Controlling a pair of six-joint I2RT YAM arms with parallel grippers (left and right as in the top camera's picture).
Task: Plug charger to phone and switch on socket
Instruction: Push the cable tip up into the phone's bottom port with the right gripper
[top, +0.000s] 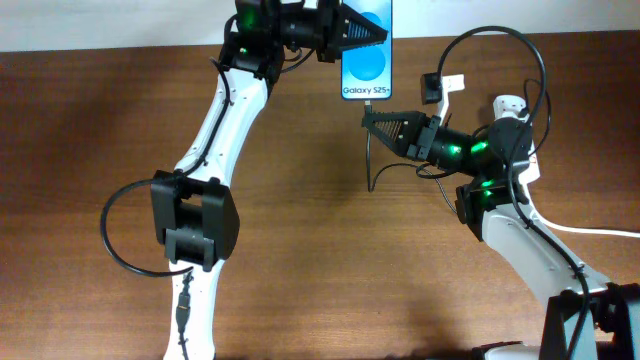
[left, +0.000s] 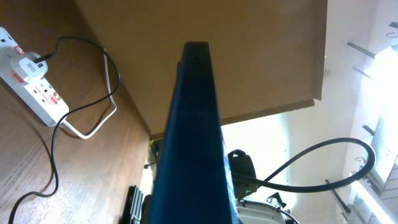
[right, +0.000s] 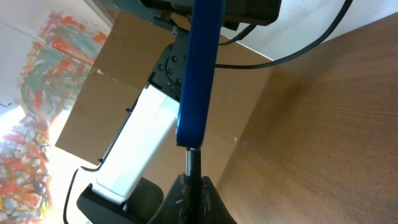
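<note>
My left gripper (top: 358, 32) is shut on the phone (top: 368, 62) and holds it up at the back of the table, blue screen upward. The phone shows edge-on in the left wrist view (left: 194, 137) and the right wrist view (right: 200, 68). My right gripper (top: 376, 118) (right: 191, 186) is shut on the charger connector (right: 192, 158), whose tip meets the phone's bottom edge; I cannot tell how deep it sits. The black charger cable (top: 371, 165) (left: 81, 107) trails to a white adapter in the socket (left: 36, 93). The socket (top: 507, 104) is mostly hidden behind my right arm in the overhead view.
The socket's thick white cord (left: 93, 129) loops beside it and runs off to the right (top: 600, 232). The brown table (top: 300, 270) ends at a white wall at the back. A cardboard panel (right: 106, 118) stands beyond the table.
</note>
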